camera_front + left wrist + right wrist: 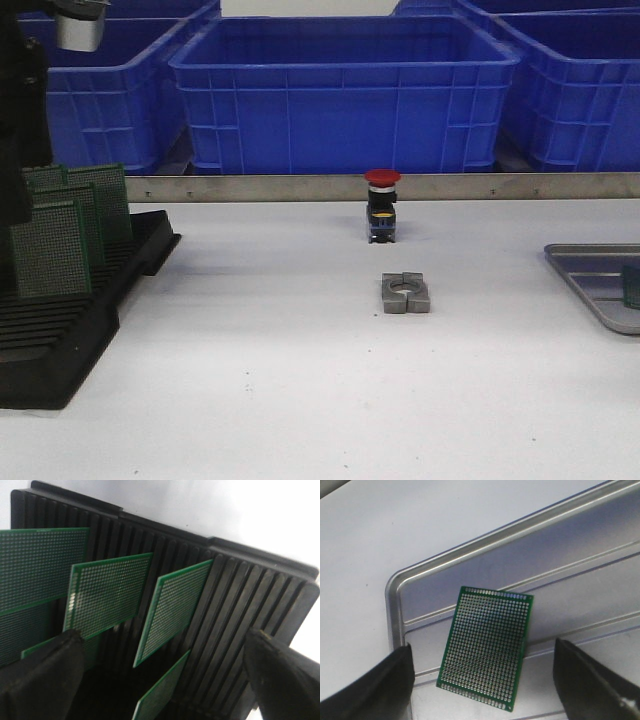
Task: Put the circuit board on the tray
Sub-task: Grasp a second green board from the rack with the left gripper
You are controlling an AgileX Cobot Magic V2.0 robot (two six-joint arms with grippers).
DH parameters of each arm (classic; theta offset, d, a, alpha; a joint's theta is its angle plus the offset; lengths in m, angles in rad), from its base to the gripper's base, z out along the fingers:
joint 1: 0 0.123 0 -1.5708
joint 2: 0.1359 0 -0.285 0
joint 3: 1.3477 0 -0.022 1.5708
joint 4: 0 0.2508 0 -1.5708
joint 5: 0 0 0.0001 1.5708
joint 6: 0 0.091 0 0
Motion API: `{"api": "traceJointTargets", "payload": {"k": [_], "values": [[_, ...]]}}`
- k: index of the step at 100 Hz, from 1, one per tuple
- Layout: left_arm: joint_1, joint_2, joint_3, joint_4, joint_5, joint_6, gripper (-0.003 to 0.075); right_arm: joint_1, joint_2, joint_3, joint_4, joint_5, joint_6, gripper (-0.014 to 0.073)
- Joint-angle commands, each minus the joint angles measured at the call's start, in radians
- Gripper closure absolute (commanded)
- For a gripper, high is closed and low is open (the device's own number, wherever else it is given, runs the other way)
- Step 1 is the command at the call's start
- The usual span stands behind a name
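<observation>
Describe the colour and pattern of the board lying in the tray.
Green circuit board, gridded with tiny holes; clearest in the right wrist view.

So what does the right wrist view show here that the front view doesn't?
Only the right wrist view shows the open right gripper above a whole green perforated circuit board lying flat in the flat silver-grey metal tray, near its rounded corner. Only the front view shows the black slotted rack holding upright green boards, the red-capped push button, the grey metal clamp block and the blue plastic bins. Both show the tray, its board and the white table.
</observation>
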Motion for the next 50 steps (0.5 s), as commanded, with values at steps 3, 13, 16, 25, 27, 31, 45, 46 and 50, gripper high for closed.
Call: {"api": "traceJointTargets", "payload": {"k": [3, 13, 16, 25, 27, 31, 45, 46, 50], "values": [[0.003, -0.015, -0.033, -0.057, -0.020, -0.011, 0.0121, -0.005, -0.029, -0.026, 0.021, 0.039, -0.013, 0.0004], [-0.003, 0.008, -0.033, -0.066, -0.022, -0.011, 0.0121, -0.005, -0.029, -0.026, 0.021, 0.040, -0.013, 0.0004], [-0.005, 0.016, -0.033, -0.066, -0.022, -0.011, 0.0121, -0.005, -0.029, -0.026, 0.021, 0.040, -0.013, 0.0004], [-0.005, 0.029, -0.033, -0.066, -0.023, -0.011, 0.0121, -0.005, -0.029, -0.026, 0.021, 0.043, -0.013, 0.0004], [-0.005, 0.032, -0.033, -0.066, -0.023, -0.011, 0.0122, -0.005, -0.029, -0.026, 0.021, 0.045, -0.013, 0.0004], [-0.005, 0.036, -0.033, -0.066, -0.020, -0.011, 0.0131, -0.005, -0.029, -0.026, 0.021, 0.046, -0.013, 0.0004], [-0.005, 0.044, -0.033, -0.066, 0.024, -0.011, 0.0318, -0.005, -0.029, -0.026, 0.021, 0.057, -0.013, 0.0004], [-0.005, 0.044, -0.033, -0.066, 0.027, -0.011, 0.0333, -0.005, -0.029, -0.026, 0.021, 0.057, -0.013, 0.0004], [-0.005, 0.044, -0.033, -0.066, 0.038, -0.011, 0.0424, -0.005, -0.029, -0.026, 0.021, 0.057, -0.013, 0.0004]]}}
